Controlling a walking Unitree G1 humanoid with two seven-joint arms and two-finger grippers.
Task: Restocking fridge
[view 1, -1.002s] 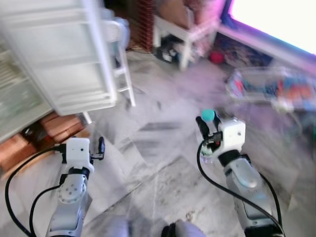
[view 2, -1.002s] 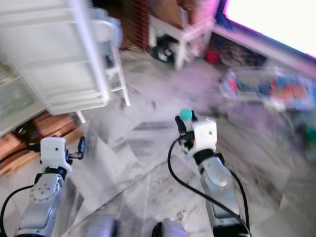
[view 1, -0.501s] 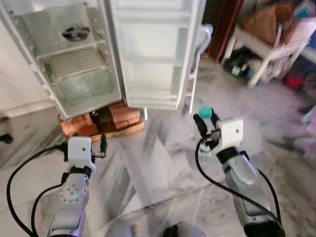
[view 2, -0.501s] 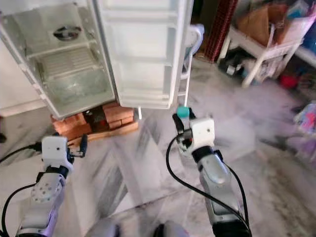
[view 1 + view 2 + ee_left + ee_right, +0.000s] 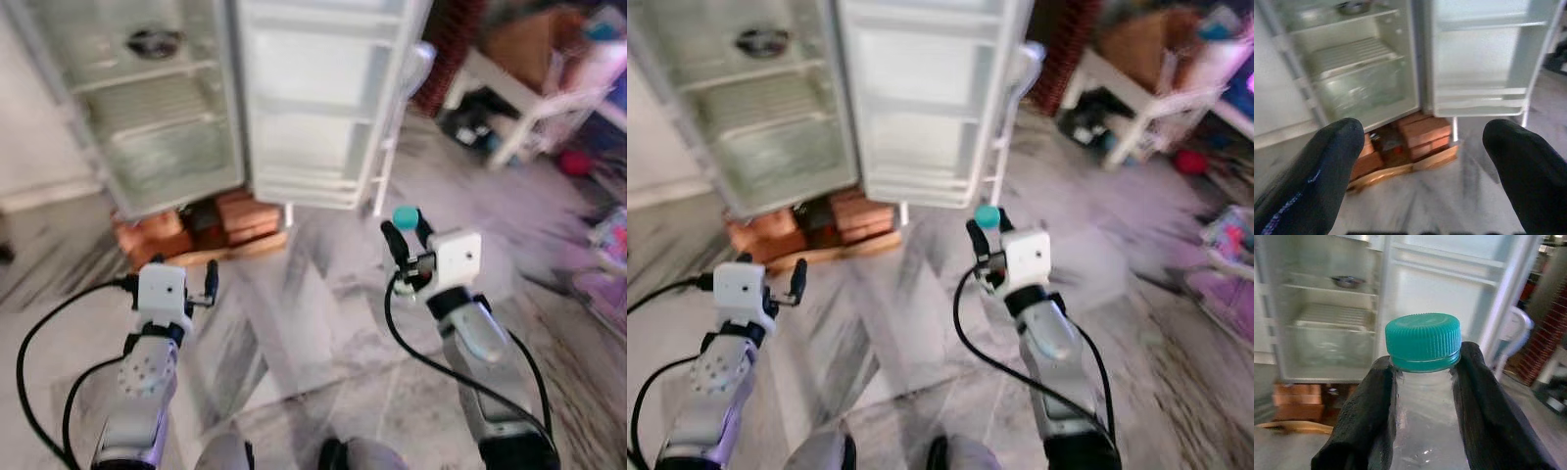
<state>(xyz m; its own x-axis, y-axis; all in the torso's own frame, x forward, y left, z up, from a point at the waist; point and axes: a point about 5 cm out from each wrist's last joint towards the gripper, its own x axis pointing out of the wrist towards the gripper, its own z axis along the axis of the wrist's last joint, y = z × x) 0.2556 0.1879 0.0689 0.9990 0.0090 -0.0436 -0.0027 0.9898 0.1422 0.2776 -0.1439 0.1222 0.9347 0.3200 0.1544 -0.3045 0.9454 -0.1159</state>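
Right wrist view shows your right gripper [image 5: 1422,396] clamped on the bottle [image 5: 1425,382] just under its cap, upright, facing the open fridge [image 5: 176,117]; your left gripper [image 5: 1425,161] spreads wide, empty.

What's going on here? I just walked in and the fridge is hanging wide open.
The robot stands facing the open fridge, restocking it. Its right gripper has its jaws shut on a clear bottle with a teal cap, held upright and not yet inside. The left gripper is open and holds nothing. The fridge sits on bricks, with a small metal bowl on an upper shelf.
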